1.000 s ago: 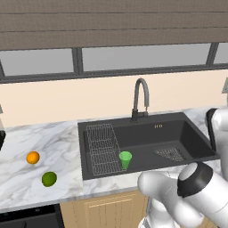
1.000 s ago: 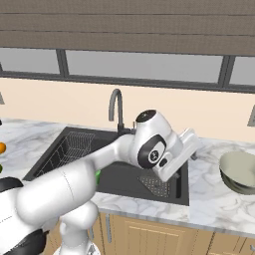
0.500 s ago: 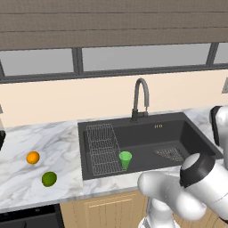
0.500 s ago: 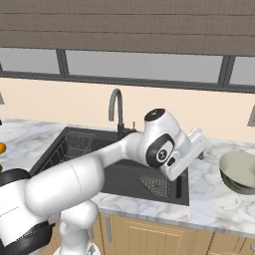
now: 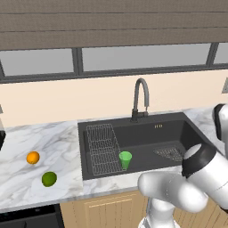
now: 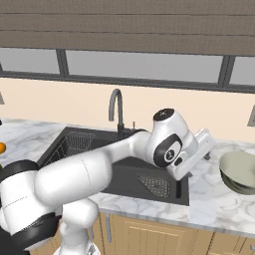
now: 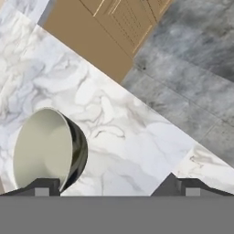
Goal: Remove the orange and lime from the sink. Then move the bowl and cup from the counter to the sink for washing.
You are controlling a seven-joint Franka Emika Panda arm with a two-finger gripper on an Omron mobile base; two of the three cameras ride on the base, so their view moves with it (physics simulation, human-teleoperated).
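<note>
Fingers (image 7: 114,187) spread wide, empty, above counter (image 7: 114,132); bowl (image 7: 43,148) beside one fingertip.

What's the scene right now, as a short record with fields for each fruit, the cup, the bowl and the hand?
orange: on the counter, left of the sink
lime: on the counter, nearer the front edge than the orange
cup: upright in the sink, beside the wire rack
bowl: on the counter, right of the sink
hand: open, holding nothing, above the counter with the bowl near one fingertip
</note>
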